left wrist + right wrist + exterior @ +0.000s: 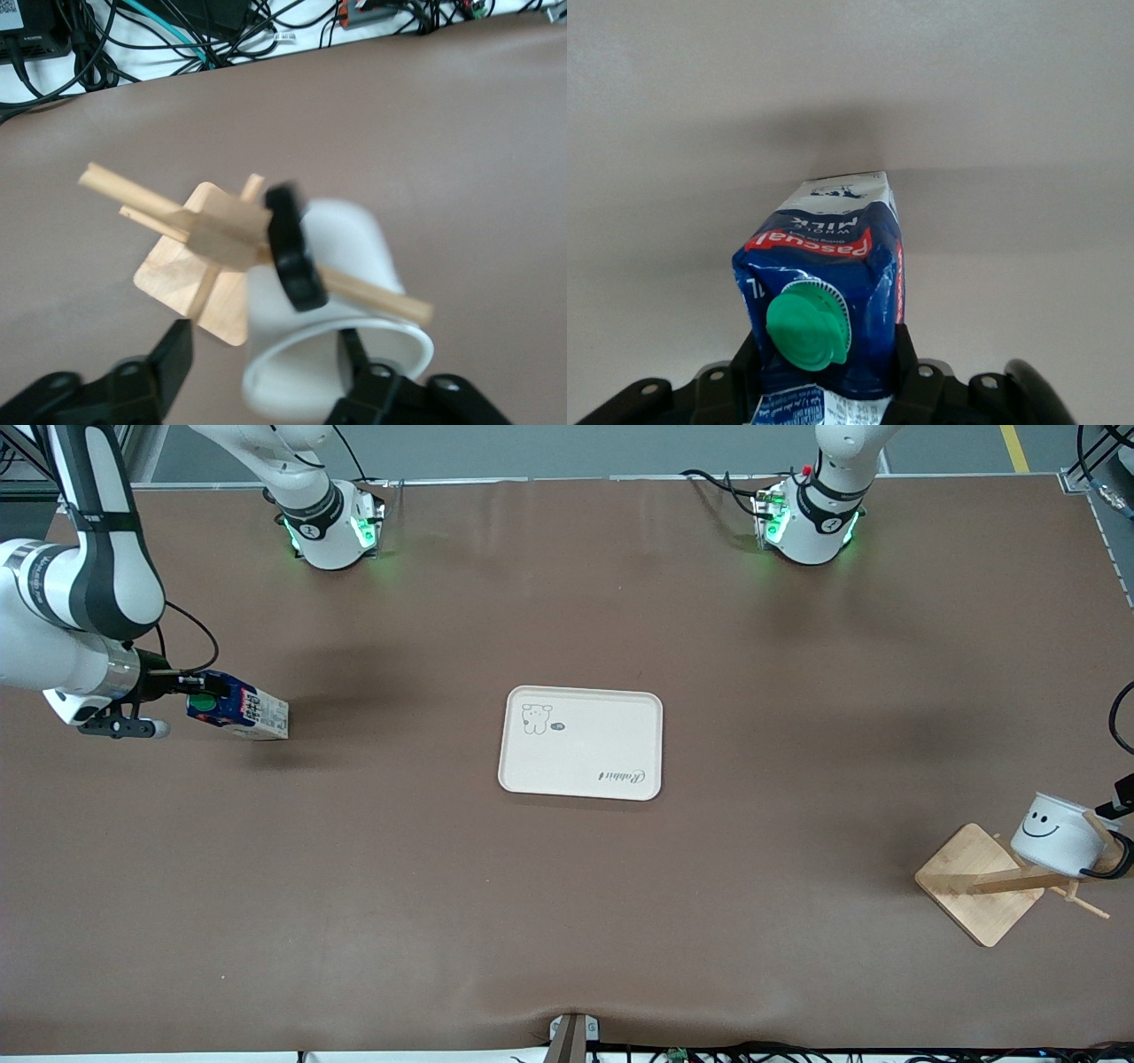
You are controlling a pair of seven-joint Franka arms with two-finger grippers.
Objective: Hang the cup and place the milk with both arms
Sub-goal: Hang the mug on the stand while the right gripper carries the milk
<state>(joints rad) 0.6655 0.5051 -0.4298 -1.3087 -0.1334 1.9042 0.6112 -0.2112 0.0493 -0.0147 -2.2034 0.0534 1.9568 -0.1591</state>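
Observation:
The white smiley cup [1057,833] hangs tilted on the wooden rack [979,881] at the left arm's end of the table. Its black handle [292,252] is threaded over a peg [376,298]. My left gripper [264,341] is open at the cup's rim. One finger [353,354] is inside the cup [345,243] and the other [177,354] stands clear of its wall. My right gripper [828,354] is shut on the milk [833,266] at its gable top by the green cap. The milk carton [239,710] is held tipped over the table at the right arm's end.
A white tray [602,740] with a dog drawing lies in the middle of the table. The rack's square base [190,270] sits on the brown mat near the table's edge. Cables [177,35] lie off the table past that edge.

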